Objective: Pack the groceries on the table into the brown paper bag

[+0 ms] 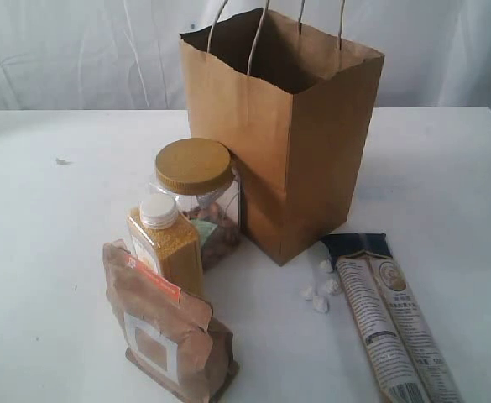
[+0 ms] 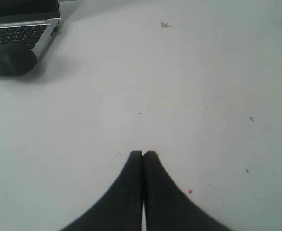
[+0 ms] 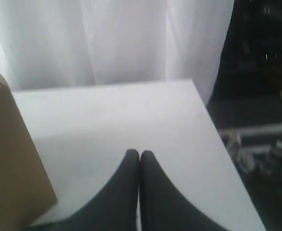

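Left gripper and right gripper both pressed together, empty, above the table

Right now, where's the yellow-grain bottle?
Exterior view, left of centre: the yellow-grain bottle stands between the gold-lidded jar behind and the brown pouch in front.

We see the brown paper bag in plain kraft, its string handles pale. The clear jar wears a gold lid over brownish contents; the bottle shows yellow grain under a white cap. The brown pouch carries an orange strip and a white square label. The long packet is beige with dark print and a navy end. The tabletop is white with small dark specks. Both the left pincer and the right pincer are black.
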Action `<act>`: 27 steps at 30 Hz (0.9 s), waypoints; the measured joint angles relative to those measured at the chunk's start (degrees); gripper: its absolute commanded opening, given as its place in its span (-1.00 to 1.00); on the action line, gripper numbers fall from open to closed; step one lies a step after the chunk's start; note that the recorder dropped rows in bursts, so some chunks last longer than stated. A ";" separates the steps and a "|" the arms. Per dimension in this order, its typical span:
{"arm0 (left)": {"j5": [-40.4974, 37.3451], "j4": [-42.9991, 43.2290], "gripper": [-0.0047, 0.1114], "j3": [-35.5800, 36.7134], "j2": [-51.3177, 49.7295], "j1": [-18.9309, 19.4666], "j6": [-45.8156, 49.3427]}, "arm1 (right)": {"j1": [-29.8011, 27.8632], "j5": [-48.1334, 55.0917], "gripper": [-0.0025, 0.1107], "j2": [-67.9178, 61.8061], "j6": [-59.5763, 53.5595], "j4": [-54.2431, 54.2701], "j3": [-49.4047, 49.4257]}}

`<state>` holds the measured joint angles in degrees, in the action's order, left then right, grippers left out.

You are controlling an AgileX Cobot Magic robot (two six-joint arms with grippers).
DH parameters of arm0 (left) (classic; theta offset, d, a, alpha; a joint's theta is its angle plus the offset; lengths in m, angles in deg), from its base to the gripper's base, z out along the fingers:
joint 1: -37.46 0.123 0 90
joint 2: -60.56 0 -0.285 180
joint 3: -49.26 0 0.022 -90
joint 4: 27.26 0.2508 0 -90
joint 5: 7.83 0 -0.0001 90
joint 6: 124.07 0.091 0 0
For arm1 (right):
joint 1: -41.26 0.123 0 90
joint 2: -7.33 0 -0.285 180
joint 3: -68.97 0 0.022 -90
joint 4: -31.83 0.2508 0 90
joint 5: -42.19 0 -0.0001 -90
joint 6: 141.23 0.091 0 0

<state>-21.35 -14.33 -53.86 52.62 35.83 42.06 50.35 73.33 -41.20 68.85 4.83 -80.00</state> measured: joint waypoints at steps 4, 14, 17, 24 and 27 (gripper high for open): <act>0.00 0.00 -0.92 0.00 0.00 0.00 0.00 | 0.00 0.21 -0.94 11.94 -0.17 2.92 3.77; 0.00 0.00 -0.92 0.00 0.00 0.00 0.00 | -0.14 1.39 -0.94 26.25 -7.99 24.03 11.62; 0.00 0.00 -0.92 0.00 0.00 0.00 0.00 | -0.14 2.47 -0.94 28.43 -23.23 38.23 12.11; 0.00 0.00 -0.92 0.00 0.00 0.00 0.00 | -0.14 2.66 -0.94 29.79 -37.37 52.89 12.11; 0.00 0.00 -0.92 0.00 0.00 0.00 0.00 | -0.14 -4.25 -0.96 30.50 -46.25 52.76 12.11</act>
<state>-21.35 -14.33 -53.86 52.62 35.83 42.06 50.21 69.08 -10.70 22.59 57.59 -67.89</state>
